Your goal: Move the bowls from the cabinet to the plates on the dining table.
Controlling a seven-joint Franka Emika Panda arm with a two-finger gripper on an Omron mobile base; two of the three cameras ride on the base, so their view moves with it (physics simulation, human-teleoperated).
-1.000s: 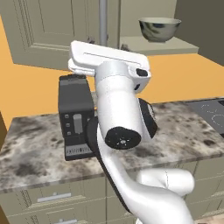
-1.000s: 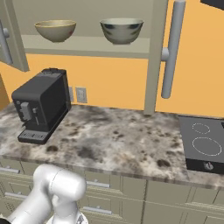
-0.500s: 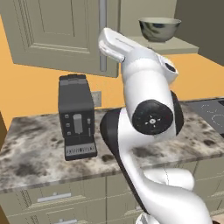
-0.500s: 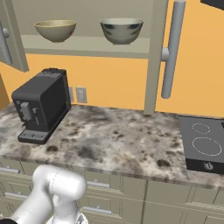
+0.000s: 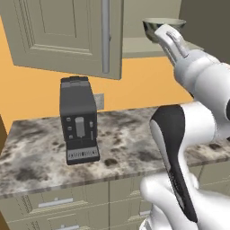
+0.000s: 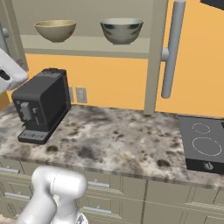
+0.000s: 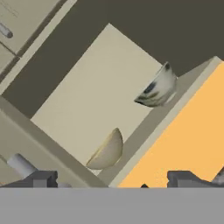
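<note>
On the cabinet (image 6: 87, 46) shelf, two bowls, olive-tan bowl (image 6: 55, 30), marbled bowl (image 6: 122, 30), hand (image 7: 111, 178) spread, empty.

marbled bowl (image 5: 157, 28) half hidden behind arm, cooktop (image 6: 203, 146) cropped right

Two round deep bowls, one olive-tan (image 6: 55, 30) and one marbled pale grey (image 6: 122, 30), one black coffee machine (image 6: 40, 106), one black hob (image 6: 204, 149)

My arm: glossy white shells with dark joints

Rounded white links (image 5: 202, 85), a black band curving down my lower segment (image 5: 173, 148), and two small dark finger tips (image 7: 41, 178) at my hand's end
</note>
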